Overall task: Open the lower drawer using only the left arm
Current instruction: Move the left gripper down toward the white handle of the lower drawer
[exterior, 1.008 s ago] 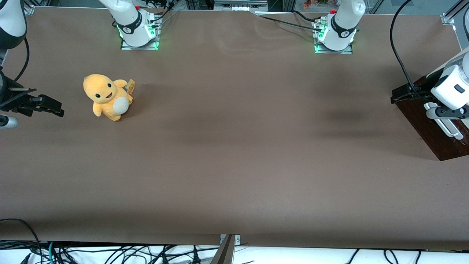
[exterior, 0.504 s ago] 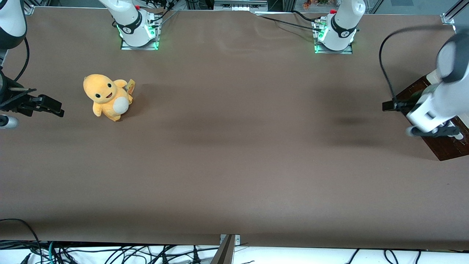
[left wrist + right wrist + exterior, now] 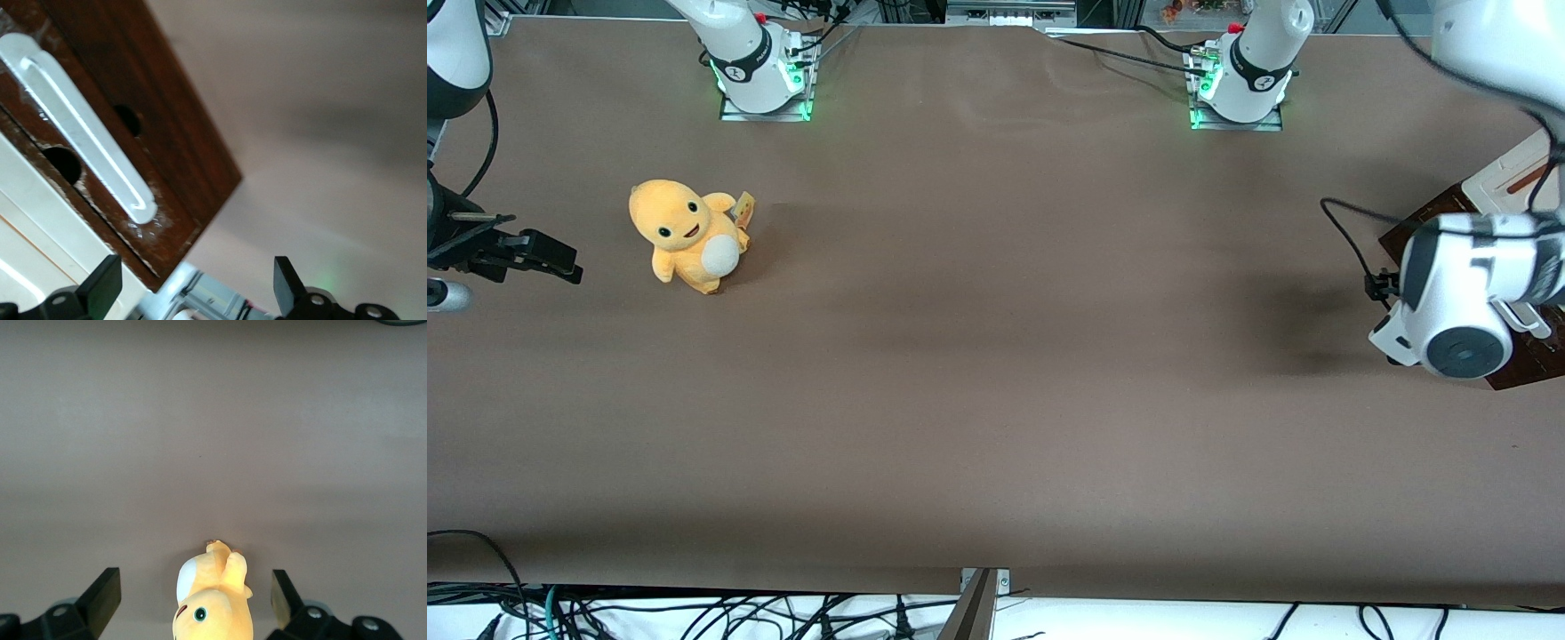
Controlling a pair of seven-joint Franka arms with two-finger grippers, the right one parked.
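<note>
Parted and empty, the left arm's gripper (image 3: 193,293) is held in front of the lower drawer (image 3: 143,143), with one black fingertip (image 3: 105,285) seen apart from its partner and nothing between them; no contact with the drawer is made. The drawer front is shown in the wrist view as dark brown wood with a worn, pale-flecked surface, and a long white bar handle (image 3: 83,130) is fixed along it. Two round dark holes (image 3: 127,120) are visible in the wood, one on each side of the handle. A pale beige panel (image 3: 40,227) lies just beside the drawer front. The drawer is placed at the working arm's end of the table (image 3: 996,373), at the edge of the front view. There, only a corner of the dark wood (image 3: 1529,366) and a strip near the pale panel (image 3: 1507,182) can be seen, since most of the cabinet is covered by the left arm (image 3: 1458,293), whose white wrist and round grey cap are turned toward the camera. The gripper itself is hidden by the wrist in that view, and how far the drawer stands out cannot be judged. Toward the parked arm's end of the table, well apart, a yellow plush toy (image 3: 687,236) sits on the brown surface.
</note>
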